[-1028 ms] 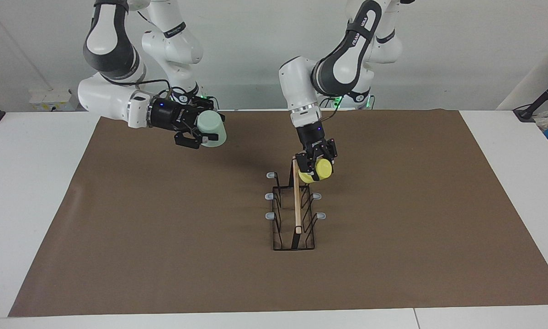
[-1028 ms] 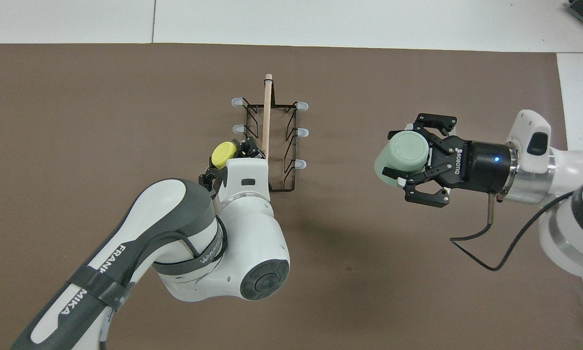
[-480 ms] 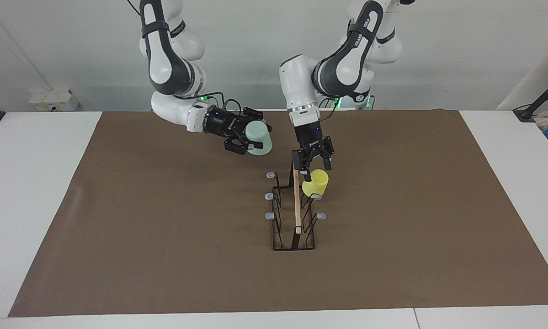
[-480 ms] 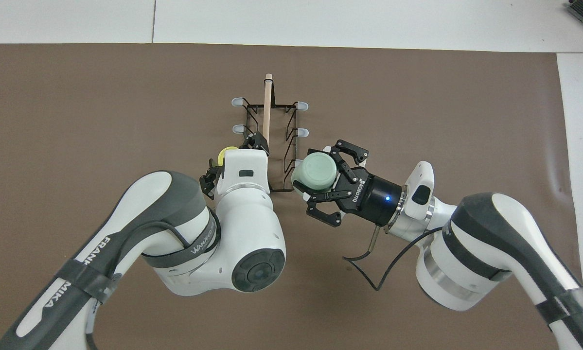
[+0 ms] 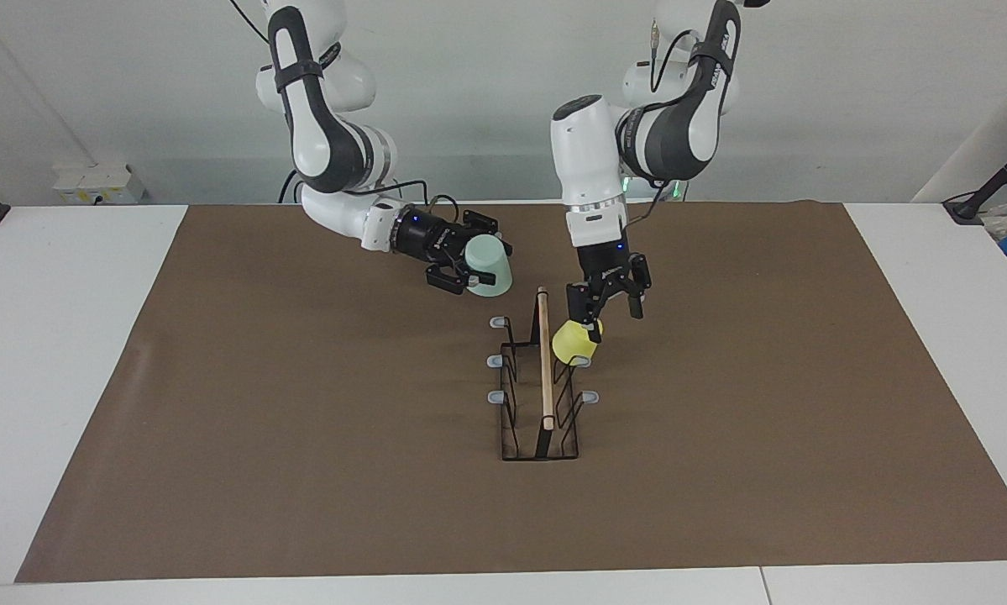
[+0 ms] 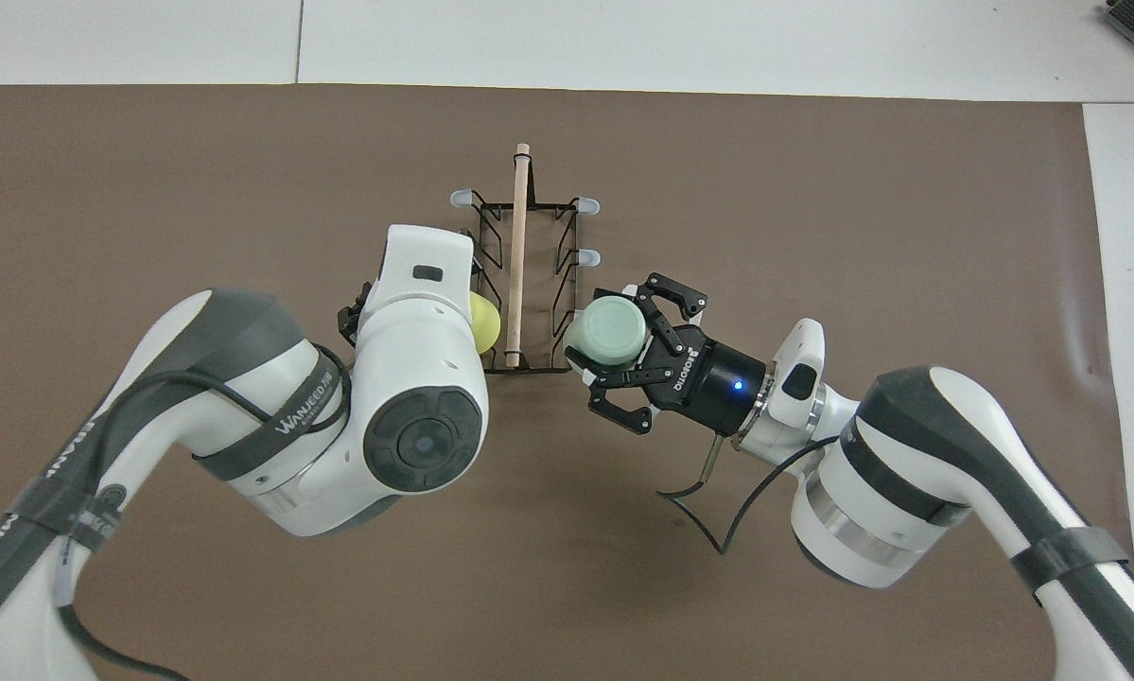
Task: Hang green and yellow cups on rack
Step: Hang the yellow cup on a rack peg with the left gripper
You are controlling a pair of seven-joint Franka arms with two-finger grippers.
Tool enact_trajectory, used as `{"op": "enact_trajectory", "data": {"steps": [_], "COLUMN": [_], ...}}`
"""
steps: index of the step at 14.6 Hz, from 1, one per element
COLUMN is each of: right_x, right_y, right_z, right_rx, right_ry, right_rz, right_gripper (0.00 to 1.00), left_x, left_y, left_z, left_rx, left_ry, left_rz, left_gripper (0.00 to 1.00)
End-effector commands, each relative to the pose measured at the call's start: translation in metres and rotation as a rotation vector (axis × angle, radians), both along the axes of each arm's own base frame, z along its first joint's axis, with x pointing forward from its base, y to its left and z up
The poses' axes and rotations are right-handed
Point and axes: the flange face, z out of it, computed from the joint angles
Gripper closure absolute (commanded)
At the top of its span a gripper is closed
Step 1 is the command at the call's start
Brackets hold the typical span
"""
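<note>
Brown mat (image 5: 301, 437) carries the black wire rack (image 5: 540, 395) with wooden top rod, 6 grey-tipped prongs. Left gripper (image 5: 611, 304), fingers spread and released, hangs just above the yellow cup (image 5: 574, 340), which sits hung on a prong on the left arm's side, so 1 of 2 cups looks placed. Right gripper (image 5: 469, 267) is clenched on the mint green cup (image 5: 488, 265), held over the mat by the rack's robot-side end; next it needs the cup mouth lined up with a free prong on its side.
</note>
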Motion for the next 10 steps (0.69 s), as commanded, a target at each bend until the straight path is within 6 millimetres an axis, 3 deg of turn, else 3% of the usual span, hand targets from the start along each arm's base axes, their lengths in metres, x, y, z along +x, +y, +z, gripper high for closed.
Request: {"op": "enact_trajectory", "data": {"steps": [1,5,8,10], "right_x": [0.004,0.017,0.019,0.024], "right_y": [0.009,0.017,0.020,0.021], "right_z": [-0.006,-0.051,-0.054,-0.057], "right_rx": [-0.011,0.052,0.049,0.042], "right_ry": [-0.024,-0.017,-0.020,-0.027], "right_rz": [-0.020,-0.016,-0.013,-0.020], "right_gripper": [0.92,0.92,0.92,0.91], "left_x": [0.010,0.018,0.033,0.039], "left_y": [0.033,0.095,0.152,0.194], "left_z": [0.026,0.051,0.082,0.092], "left_rx": [0.007,0.040,0.018,0.010], "left_ry": [0.079,0.224,0.314,0.348], "left_rz": [-0.089,-0.284,-0.460,-0.544], "left_gripper": [0.00,0.00,0.00,0.00]}}
